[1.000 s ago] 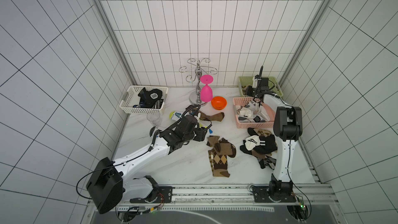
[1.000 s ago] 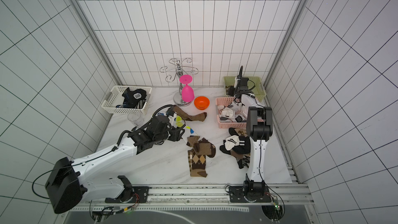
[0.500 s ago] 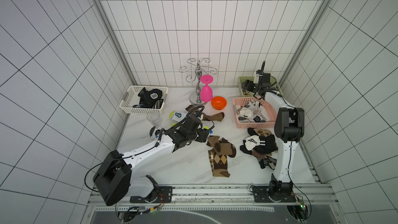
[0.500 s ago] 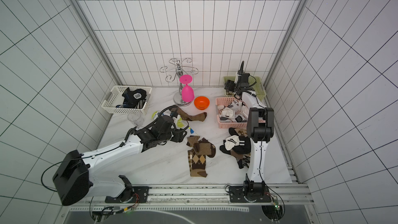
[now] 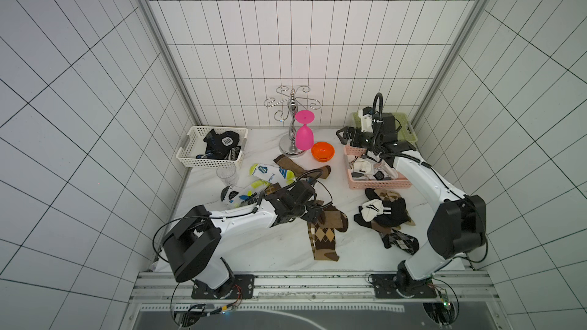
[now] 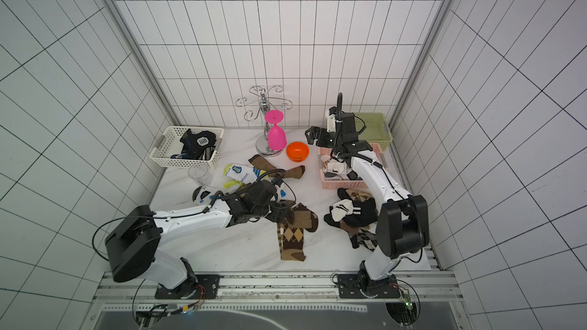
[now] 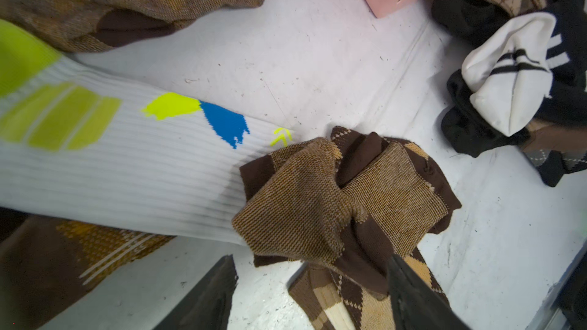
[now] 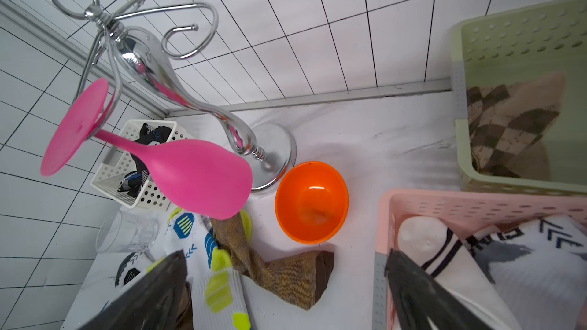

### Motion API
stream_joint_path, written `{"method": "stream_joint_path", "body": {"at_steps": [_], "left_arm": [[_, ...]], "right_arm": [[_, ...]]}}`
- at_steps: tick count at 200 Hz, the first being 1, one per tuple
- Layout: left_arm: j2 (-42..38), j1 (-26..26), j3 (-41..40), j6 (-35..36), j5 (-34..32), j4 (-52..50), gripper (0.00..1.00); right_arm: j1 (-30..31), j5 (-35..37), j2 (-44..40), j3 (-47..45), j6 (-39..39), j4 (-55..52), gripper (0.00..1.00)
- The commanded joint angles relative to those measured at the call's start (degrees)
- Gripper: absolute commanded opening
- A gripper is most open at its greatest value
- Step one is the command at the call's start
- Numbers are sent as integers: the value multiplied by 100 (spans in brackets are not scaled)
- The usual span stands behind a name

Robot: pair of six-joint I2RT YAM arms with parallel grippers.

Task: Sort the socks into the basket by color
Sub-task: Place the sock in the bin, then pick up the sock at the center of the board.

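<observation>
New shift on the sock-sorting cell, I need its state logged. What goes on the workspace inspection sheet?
Surface: white table, speckled.
Job's things: brown socks, black-and-white pile and printed socks loose; white basket holds black socks, pink basket white socks, green basket a checked sock.
Clutter: pink glass on chrome rack, orange bowl, clear cup.
Grippers: left gripper open over the brown socks; right gripper open, empty.
Cables: black loop at each wrist.
Surroundings: white tiled walls, metal rail in front.
</observation>
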Motion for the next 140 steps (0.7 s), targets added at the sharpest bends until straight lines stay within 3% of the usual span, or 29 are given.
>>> {"method": "stream_joint_path", "body": {"at_steps": [1,43,70,110,140], "left_arm": [[238,-206,325,86,-237,168,77],[814,-507,794,60,-632,-271,77],[1074,-536,995,13,-823,-563,72],[1268,-545,958,-93,-1003,-579,56],[1133,-553,827,-183,-1201,-526,31]], "right_arm": [[41,-136,-633,-609,-38,-332,99],[99,-182,-1406,-1084,-145,-706,99],[99,-155,-1725,-1262,-180,-763,99],[101,-164,-1970,-1295,-199,-838,99],[88,-7,-2199,-1383,-155,-829,98]]}}
